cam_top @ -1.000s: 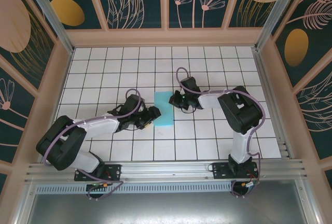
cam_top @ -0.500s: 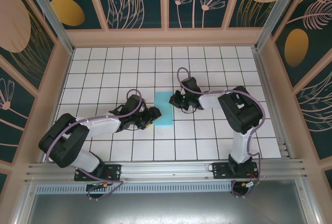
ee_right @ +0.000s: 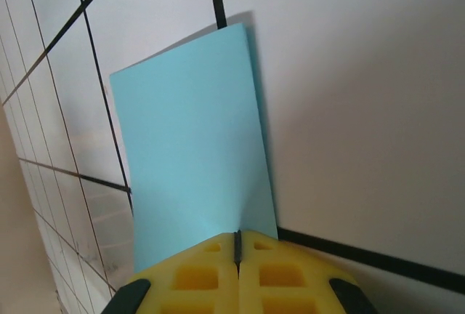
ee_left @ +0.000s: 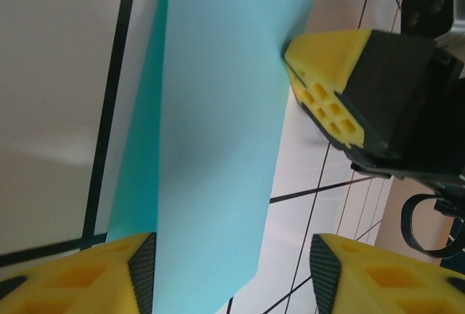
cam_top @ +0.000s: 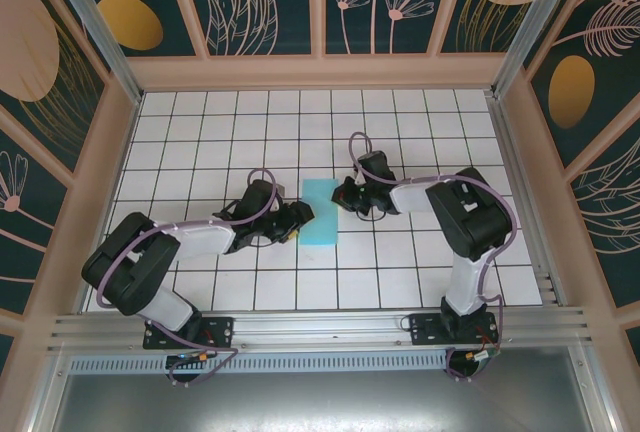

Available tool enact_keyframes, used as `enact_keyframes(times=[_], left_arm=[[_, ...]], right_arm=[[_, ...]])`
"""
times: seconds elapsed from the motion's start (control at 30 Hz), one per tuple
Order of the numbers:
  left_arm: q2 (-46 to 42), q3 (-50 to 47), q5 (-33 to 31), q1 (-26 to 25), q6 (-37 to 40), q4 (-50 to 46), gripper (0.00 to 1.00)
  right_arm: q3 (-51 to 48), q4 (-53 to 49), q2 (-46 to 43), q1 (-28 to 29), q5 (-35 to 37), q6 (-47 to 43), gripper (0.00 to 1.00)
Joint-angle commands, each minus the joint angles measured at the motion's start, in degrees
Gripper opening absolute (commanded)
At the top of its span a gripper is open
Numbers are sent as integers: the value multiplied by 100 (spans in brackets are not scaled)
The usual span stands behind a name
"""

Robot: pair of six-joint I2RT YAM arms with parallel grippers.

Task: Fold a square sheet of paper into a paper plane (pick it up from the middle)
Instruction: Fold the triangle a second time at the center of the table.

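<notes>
On a white tabletop (cam_top: 200, 142) ruled with black grid lines, boxed in by wood-framed walls (cam_top: 260, 2) painted with leaves and flowers. Between the left gripper (cam_top: 299, 218) and the right gripper (cam_top: 342, 198), touching both: the square sheet of paper (cam_top: 320, 214), light blue, doubled over, flat on the tiles. At the right gripper, a tight pinch on the sheet's near edge, fingertips pressed together. At the left gripper, jaws spread apart, straddling the opposite edge, paper against one finger (ee_left: 73, 274). Over both wrists, loops of purple cable (cam_top: 257, 176).
</notes>
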Motion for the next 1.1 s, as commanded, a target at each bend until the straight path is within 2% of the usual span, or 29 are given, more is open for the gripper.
enact_keyframes(times=[0.0,0.2,0.37,0.63,1.07], left_arm=[[96,-79,140,42,2,403,56],[140,-88,264,46,60,437,54],[167,-102,338,43,92,409,52],[233,-144,575,41,116,480,49],[453,21,1237,39,-32,1391,49]], right_arm=[[-53,-40,-459,-1,-388,-368,4],[-95,-298,-660,96,-529,-621,4],[-178,-516,-509,439,-555,-690,4],[-172,-914,-70,606,-443,-807,4],[-146,-1124,61,597,-369,-765,3]])
